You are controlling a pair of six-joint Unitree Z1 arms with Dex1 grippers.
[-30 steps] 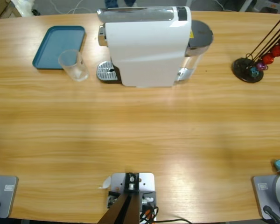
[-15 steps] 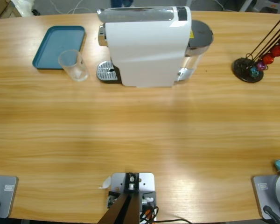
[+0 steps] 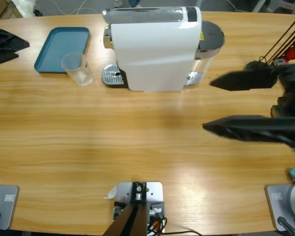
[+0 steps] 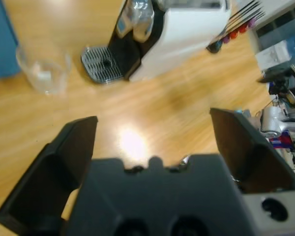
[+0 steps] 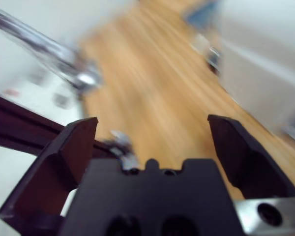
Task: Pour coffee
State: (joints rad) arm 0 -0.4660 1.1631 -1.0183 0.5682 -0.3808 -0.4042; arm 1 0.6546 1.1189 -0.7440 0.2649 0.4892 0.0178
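I see the left gripper (image 3: pixel 10 45) at the table's far left edge, jaws spread, holding nothing | right gripper (image 3: pixel 209 104) reaching in from the right, jaws wide apart (empty) | clear plastic cup (image 3: pixel 77 68) stands between the teal rectangular tray (image 3: pixel 63 38) and the white boxy coffee machine (image 3: pixel 155 46), beside its metal drip grate (image 3: pixel 111 75).

Left gripper (image 3: pixel 12 44) reached in at the high view's upper left edge, jaws spread wide, nothing between them. Right gripper (image 3: pixel 206 104) came in from the right edge, jaws likewise wide apart and pointing toward the table's middle, holding nothing. Both hung clear above the tabletop.
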